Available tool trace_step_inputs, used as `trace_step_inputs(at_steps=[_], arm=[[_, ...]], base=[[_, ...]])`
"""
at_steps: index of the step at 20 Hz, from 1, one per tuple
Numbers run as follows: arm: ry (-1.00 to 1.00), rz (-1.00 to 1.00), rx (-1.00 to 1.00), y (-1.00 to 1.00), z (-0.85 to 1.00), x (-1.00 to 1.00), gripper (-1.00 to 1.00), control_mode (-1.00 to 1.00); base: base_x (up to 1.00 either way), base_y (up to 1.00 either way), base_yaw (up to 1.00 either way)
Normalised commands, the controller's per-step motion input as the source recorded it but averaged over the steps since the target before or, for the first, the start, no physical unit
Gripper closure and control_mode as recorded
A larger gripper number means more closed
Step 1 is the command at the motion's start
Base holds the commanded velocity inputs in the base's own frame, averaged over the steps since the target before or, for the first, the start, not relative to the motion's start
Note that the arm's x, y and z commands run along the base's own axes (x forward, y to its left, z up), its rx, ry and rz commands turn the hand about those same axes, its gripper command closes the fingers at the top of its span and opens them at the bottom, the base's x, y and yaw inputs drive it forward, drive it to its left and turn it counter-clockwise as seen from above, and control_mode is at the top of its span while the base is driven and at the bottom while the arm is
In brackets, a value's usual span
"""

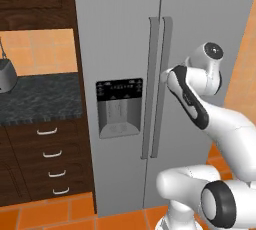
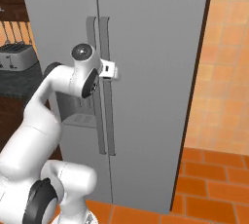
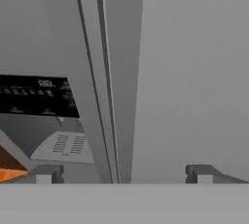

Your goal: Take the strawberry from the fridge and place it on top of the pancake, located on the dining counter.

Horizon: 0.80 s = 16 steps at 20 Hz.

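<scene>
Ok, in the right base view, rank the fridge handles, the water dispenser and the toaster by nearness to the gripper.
1. Fridge handles, right at the gripper.
2. Water dispenser, below and to its left on the fridge door.
3. Toaster, far left on the dark counter.

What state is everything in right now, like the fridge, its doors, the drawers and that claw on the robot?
fridge: both doors shut, nothing of its inside showing.
gripper: open, fingers spread either side of the door handles, not clamped on them.
water dispenser: panel dark, tray bare.
drawers: all pushed in.
toaster: standing on the dark countertop, slots bare.
</scene>
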Motion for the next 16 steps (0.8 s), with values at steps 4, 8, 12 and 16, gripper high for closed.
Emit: trace_step_inputs(at_steps=[4, 8, 12, 16], arm=[[-0.01, -0.09, 0.0, 0.0, 0.0, 0.6, -1.0, -1.0], [-0.01, -0.05, 0.0, -0.01, -0.02, 0.62, -1.0, -1.0], [-0.01, 0.0, 0.02, -0.09, -0.01, 0.55, -1.0, -1.0], [-0.08, 0.0, 0.0, 0.0, -0.01, 0.51, -1.0, -1.0]], base=[[0.0, 0.0, 0.0], [0.0, 0.0, 0.0], [0.0, 0.0, 0.0], [0.0, 0.0, 0.0]])
